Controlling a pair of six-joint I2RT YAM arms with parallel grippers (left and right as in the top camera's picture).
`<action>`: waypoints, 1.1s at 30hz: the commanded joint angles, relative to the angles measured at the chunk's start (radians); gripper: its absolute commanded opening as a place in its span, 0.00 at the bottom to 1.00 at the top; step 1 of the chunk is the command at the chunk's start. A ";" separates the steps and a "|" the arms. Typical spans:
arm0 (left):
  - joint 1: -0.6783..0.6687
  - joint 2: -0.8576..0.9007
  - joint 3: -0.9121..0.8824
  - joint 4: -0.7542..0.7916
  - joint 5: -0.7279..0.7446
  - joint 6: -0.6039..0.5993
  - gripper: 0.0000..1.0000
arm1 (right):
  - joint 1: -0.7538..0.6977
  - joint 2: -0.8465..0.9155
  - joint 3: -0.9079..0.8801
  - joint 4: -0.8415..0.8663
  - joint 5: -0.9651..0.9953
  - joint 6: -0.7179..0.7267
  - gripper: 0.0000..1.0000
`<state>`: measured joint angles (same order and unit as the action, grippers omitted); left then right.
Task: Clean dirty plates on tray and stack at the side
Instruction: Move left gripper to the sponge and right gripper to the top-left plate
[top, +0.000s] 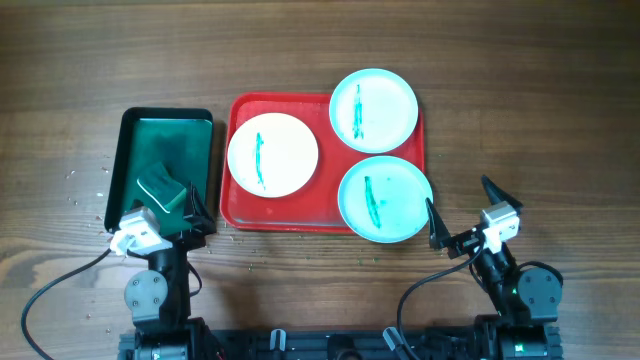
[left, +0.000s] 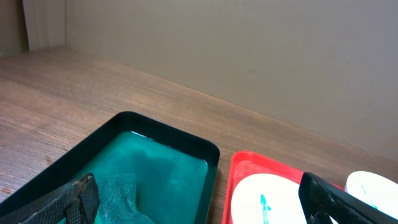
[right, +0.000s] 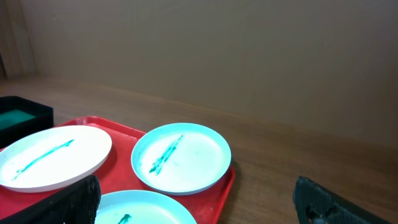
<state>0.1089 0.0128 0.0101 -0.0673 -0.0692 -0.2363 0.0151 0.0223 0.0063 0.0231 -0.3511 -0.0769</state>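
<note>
The red tray (top: 326, 206) lies mid-table and holds three plates, each with a green smear: a white plate (top: 273, 155) on its left, an aqua plate (top: 373, 108) at its far right, and a second aqua plate (top: 385, 198) at its near right, overhanging the rim. My left gripper (top: 175, 210) is open near the front of the dark green tray, with a green sponge (left: 121, 196) just inside its left finger. My right gripper (top: 466, 208) is open just right of the near aqua plate, holding nothing. The right wrist view shows the white plate (right: 53, 155) and both aqua plates (right: 180, 155).
A dark green tray (top: 165, 140) sits left of the red tray, with the sponge (top: 163, 188) at its near end. Small crumbs (top: 85, 185) dot the wooden table to its left. A wall stands behind the table's far edge.
</note>
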 joint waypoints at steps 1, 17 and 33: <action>-0.007 -0.004 -0.004 0.000 0.008 0.023 1.00 | -0.005 0.007 -0.001 0.006 -0.002 -0.028 1.00; -0.007 -0.004 -0.004 0.000 0.008 0.023 1.00 | -0.005 0.007 -0.001 0.010 0.013 -0.029 1.00; -0.007 -0.004 -0.004 0.000 0.008 0.023 1.00 | -0.005 0.007 -0.001 0.021 0.018 0.074 1.00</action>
<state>0.1089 0.0128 0.0101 -0.0677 -0.0692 -0.2363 0.0151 0.0223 0.0063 0.0380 -0.3504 -0.0193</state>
